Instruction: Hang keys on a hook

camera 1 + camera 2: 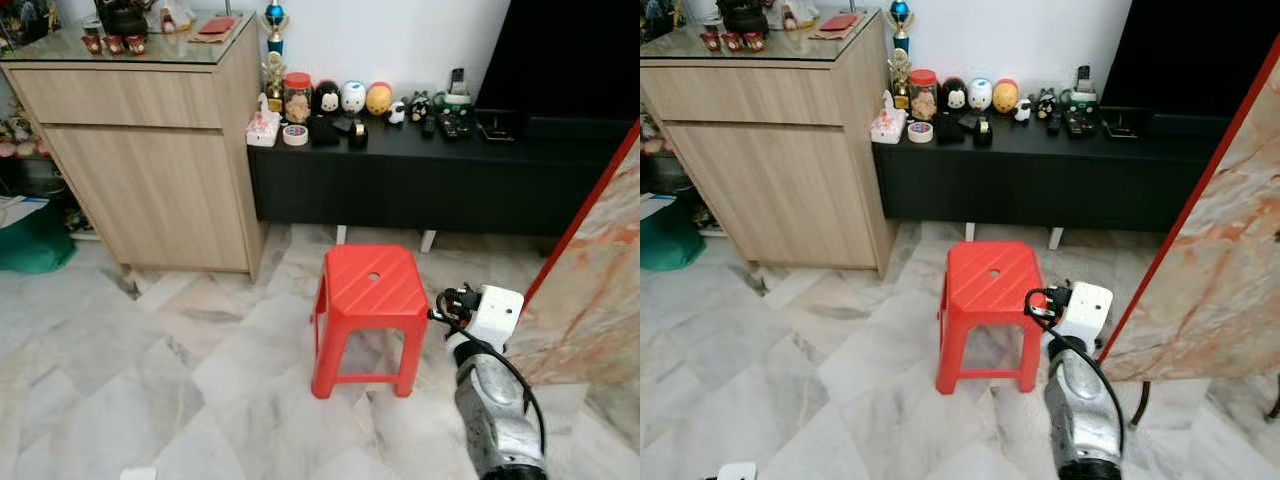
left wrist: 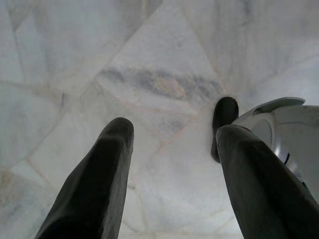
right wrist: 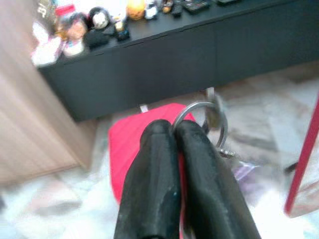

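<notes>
**Keys pinched in right gripper, no hook in sight yet**

Right gripper (image 3: 169,130): fingers pressed together on the ring of the keys (image 3: 207,117), which dangle just past the tips. The arm is raised beside the red stool (image 1: 370,315), wrist pointed toward the black low console (image 1: 430,180).

Left gripper (image 2: 169,144): fingers spread wide, empty, hanging over the marble floor (image 2: 149,64).

Wooden cabinet (image 1: 150,170) stands at the left, touching the console's end. A marble-patterned panel with a red edge (image 1: 590,290) leans at the right.

Risks, as I judge them:
- The grip is on the thin ring alone, so a jolt while walking could swing the keys loose.
- The stool sits close ahead of the arm and could snag it.
- With the hook unlocated, the robot may turn the wrong way.

Writing: none legible. The figurines and jar on the console are too small to read.
</notes>
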Available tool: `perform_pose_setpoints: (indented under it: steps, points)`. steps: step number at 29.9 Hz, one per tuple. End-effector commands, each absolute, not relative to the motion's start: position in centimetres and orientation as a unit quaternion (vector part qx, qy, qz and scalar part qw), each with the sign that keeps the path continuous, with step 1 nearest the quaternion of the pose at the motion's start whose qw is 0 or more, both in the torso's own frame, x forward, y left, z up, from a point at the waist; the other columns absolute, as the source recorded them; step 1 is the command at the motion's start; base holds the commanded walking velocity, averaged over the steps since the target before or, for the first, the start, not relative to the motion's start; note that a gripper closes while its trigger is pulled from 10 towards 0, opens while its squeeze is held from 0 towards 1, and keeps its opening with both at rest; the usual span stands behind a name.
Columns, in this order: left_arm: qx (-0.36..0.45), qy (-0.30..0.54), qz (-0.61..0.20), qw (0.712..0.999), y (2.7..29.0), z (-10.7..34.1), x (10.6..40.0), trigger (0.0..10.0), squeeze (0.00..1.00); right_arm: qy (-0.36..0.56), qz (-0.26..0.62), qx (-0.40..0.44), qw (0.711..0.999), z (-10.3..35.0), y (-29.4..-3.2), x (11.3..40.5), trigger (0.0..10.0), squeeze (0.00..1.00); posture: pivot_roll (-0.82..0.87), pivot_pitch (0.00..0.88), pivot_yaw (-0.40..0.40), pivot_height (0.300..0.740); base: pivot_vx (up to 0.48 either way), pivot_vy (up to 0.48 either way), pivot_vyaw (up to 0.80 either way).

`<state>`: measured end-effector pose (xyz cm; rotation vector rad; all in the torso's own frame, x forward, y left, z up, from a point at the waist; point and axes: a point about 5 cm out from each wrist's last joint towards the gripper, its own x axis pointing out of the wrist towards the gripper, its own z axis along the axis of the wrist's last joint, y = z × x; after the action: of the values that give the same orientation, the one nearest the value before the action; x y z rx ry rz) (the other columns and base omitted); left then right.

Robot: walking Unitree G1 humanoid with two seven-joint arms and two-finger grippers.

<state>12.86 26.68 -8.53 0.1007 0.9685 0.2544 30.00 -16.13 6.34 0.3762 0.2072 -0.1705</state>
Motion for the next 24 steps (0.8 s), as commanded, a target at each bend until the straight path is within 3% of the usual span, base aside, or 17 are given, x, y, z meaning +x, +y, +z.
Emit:
perform_pose_setpoints:
  steps: [1,3,5,8,12,16,24]
  points:
    - [0.049,0.474,0.118,0.871,26.5,-8.8,12.2,10.0,0.00,0.125,-0.133,0.217,0.959,5.5,-18.0,29.6,10.0,0.00,0.09,0.000,-0.050,0.729,0.000,-0.240,0.00]
    - [0.049,0.477,0.120,0.869,26.6,-8.9,11.8,10.0,0.00,0.181,-0.183,0.293,0.921,3.9,-18.7,29.2,10.0,0.00,0.09,0.000,-0.047,0.729,0.000,0.000,0.00]
    - [0.049,0.478,0.122,0.869,26.7,-8.9,11.7,10.0,0.00,0.189,-0.183,0.313,0.913,3.5,-18.9,29.1,10.0,0.00,0.09,0.000,-0.047,0.729,0.000,0.000,0.00]
    - [0.049,0.479,0.123,0.868,26.7,-8.9,11.5,10.0,0.00,0.175,-0.176,0.293,0.923,4.0,-19.2,29.2,10.0,0.00,0.09,0.000,-0.049,0.729,0.000,0.000,0.00]
    - [0.050,0.479,0.122,0.868,26.7,-9.0,11.4,10.0,0.00,0.126,-0.148,0.194,0.961,5.7,-19.0,29.8,10.0,0.00,0.09,0.000,-0.049,0.729,0.000,0.000,0.00]
    - [0.051,0.480,0.120,0.868,26.7,-9.0,11.3,10.0,0.00,0.101,-0.116,0.140,0.978,6.6,-18.2,30.1,10.0,0.00,0.09,0.000,-0.055,0.729,0.000,0.000,0.00]
    - [0.048,0.481,0.129,0.866,27.2,-9.0,10.8,10.0,0.00,0.087,-0.103,0.109,0.985,6.8,-17.8,30.1,10.0,0.00,0.10,0.000,-0.060,0.729,0.000,0.000,0.00]
